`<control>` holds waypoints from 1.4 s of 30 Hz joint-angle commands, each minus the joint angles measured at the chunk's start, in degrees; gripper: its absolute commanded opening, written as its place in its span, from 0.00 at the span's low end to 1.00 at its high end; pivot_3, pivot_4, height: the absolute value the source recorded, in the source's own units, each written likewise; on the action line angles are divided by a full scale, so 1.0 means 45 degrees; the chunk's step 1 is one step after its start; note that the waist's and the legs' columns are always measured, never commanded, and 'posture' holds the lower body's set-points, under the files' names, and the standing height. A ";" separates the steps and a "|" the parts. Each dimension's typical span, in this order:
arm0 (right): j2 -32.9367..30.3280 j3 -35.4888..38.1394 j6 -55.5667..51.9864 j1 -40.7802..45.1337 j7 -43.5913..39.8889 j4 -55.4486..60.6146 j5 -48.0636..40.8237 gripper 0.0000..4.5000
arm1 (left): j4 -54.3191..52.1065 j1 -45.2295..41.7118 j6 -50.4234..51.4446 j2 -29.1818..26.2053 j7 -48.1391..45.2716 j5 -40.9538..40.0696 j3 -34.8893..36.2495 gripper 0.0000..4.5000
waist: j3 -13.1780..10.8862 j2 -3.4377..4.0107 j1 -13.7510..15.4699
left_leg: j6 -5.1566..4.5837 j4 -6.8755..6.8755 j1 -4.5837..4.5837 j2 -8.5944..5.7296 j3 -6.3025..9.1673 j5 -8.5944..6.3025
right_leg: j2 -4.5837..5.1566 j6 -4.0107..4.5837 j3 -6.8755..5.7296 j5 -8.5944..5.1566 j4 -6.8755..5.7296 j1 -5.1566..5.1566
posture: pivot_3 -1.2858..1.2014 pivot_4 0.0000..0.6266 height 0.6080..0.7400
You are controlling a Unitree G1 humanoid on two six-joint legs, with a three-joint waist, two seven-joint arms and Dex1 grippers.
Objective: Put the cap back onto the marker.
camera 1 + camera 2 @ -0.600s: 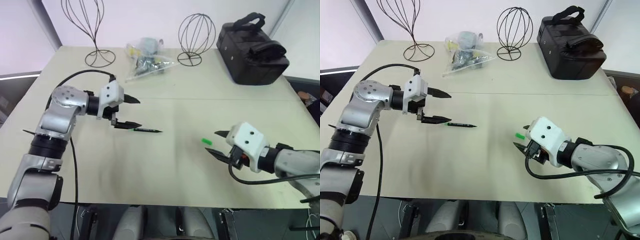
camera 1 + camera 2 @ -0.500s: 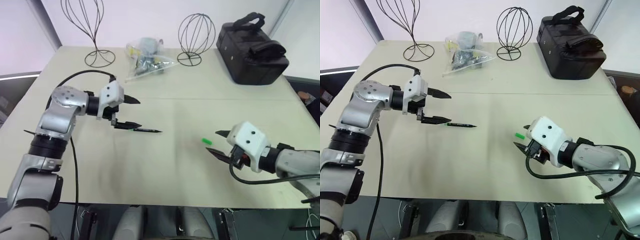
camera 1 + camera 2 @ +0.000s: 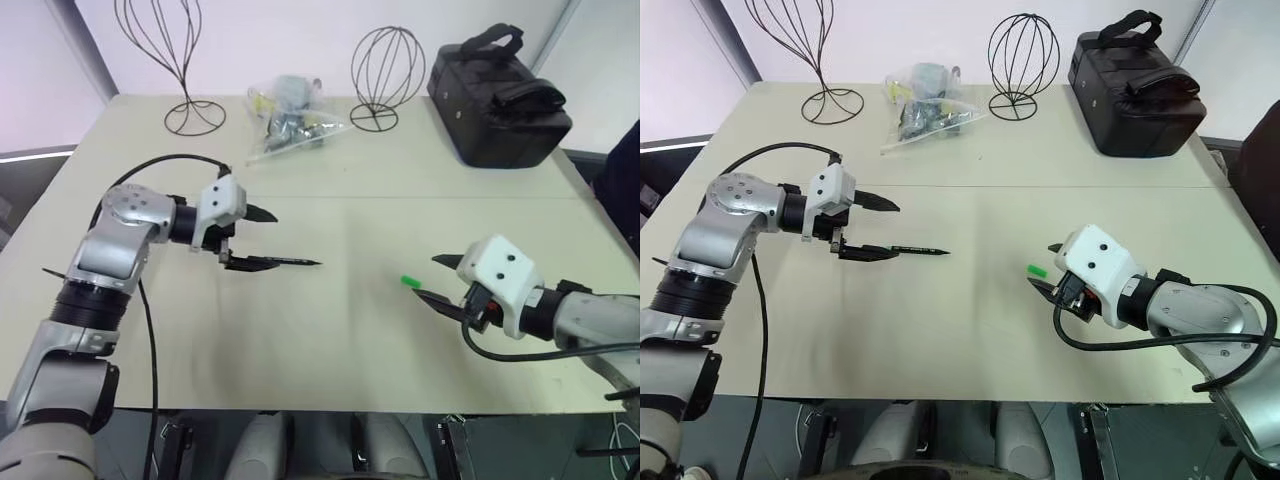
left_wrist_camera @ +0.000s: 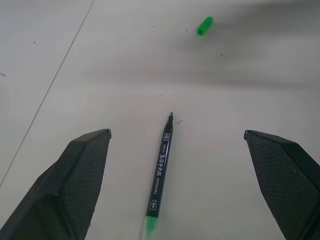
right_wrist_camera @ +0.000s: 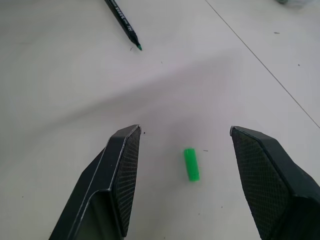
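I see white print along the marker (image 4: 161,170), too small for me to read. It lies flat on the beige table (image 3: 330,340), uncapped, its long axis running across in front of me, green tip toward the cap (image 5: 191,164). My left gripper (image 3: 262,238) stands wide, well above the marker without touching. My right gripper (image 5: 185,175) is only part open, and the cap lies loose below its fingers. A seam line crosses the tabletop; pale walls stand behind.
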State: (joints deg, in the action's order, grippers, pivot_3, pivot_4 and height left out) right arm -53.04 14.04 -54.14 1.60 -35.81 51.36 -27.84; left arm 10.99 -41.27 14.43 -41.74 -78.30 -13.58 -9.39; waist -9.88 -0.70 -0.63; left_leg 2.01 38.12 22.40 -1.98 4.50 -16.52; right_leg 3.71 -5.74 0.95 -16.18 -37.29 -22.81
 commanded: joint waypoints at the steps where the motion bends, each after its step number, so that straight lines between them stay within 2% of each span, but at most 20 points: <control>1: -0.0042 0.0228 0.0087 -0.0002 0.0067 0.0326 -0.0090 0.65 | 0.0021 -0.0363 -0.0355 -0.0025 0.0071 0.0130 0.0166 0.99 | 0.0000 0.0000 0.0002 | 0.0000 0.0000 0.0000 0.0000 0.0000 0.0000 | 0.0000 0.0000 0.0000 0.0000 0.0000 0.0000 | 0.52 0.24 1.00; 7: 0.0024 0.0266 -0.0041 -0.0153 0.0184 0.0524 -0.0153 0.65 | 0.0492 -0.0625 -0.0657 0.0154 -0.0053 0.0253 0.0034 0.99 | 0.0000 0.0000 0.0005 | 0.0000 0.0000 0.0000 -0.0002 0.0000 0.0000 | 0.0000 0.0000 0.0000 0.0000 -0.0001 0.0001 | 0.52 0.24 1.00; 12: 0.0056 0.0205 -0.0124 -0.0214 0.0360 0.0685 -0.0199 0.65 | 0.1644 -0.0999 -0.1827 0.0514 0.0214 0.0829 -0.0107 0.99 | 0.0000 0.0000 0.0007 | 0.0000 0.0001 0.0000 -0.0003 -0.0001 0.0000 | 0.0000 0.0000 -0.0001 0.0000 -0.0001 0.0001 | 0.52 0.24 1.00; 17: 0.0070 -0.0004 -0.0141 -0.0225 0.0588 0.0754 -0.0150 0.65 | 0.3667 -0.1704 -0.3513 0.1043 -0.0275 0.1357 -0.0418 0.99 | 0.0000 -0.0001 0.0008 | 0.0000 0.0002 0.0000 -0.0007 -0.0001 0.0000 | -0.0001 0.0000 -0.0003 0.0000 -0.0002 0.0001 | 0.52 0.24 1.00; 22: 0.0183 -0.0264 -0.0138 -0.0238 0.0927 0.0868 -0.0087 0.65 | 0.6211 -0.2741 -0.5064 0.1429 -0.1794 0.1982 -0.1087 0.99 | 0.0000 -0.0001 0.0004 | 0.0000 0.0003 0.0000 -0.0016 -0.0003 0.0000 | -0.0002 -0.0001 -0.0005 0.0000 -0.0003 0.0000 | 0.52 0.24 1.00; 32: 0.0726 -0.0338 -0.0555 -0.0476 0.1848 0.1514 -0.0081 0.65 | 1.0379 -0.4352 -0.7674 0.2800 -0.1652 0.3419 -0.1434 0.99 | 0.0000 -0.0006 0.0004 | -0.0003 0.0004 0.0004 -0.0023 -0.0003 -0.0001 | -0.0007 -0.0001 -0.0007 0.0001 -0.0005 -0.0002 | 0.52 0.24 1.00; 42: 0.0807 -0.0100 -0.0852 -0.0695 0.2390 0.1920 -0.0195 0.65 | 1.2309 -0.4770 -0.8726 0.3531 -0.1155 0.4681 -0.1710 0.99 | -0.0001 -0.0007 -0.0006 | -0.0004 0.0008 0.0004 -0.0027 -0.0003 -0.0001 | -0.0012 -0.0002 -0.0008 0.0001 -0.0016 -0.0007 | 0.52 0.24 1.00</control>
State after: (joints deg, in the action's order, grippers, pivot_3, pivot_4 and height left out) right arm -49.48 11.86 -58.31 -1.63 -25.66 58.15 -28.40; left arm 65.84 -60.97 -23.55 -25.69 -83.96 6.59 -17.14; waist -9.88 -0.73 -0.66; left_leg 1.99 38.16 22.42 -2.11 4.49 -16.52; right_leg 3.66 -5.75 0.91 -16.18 -37.37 -22.85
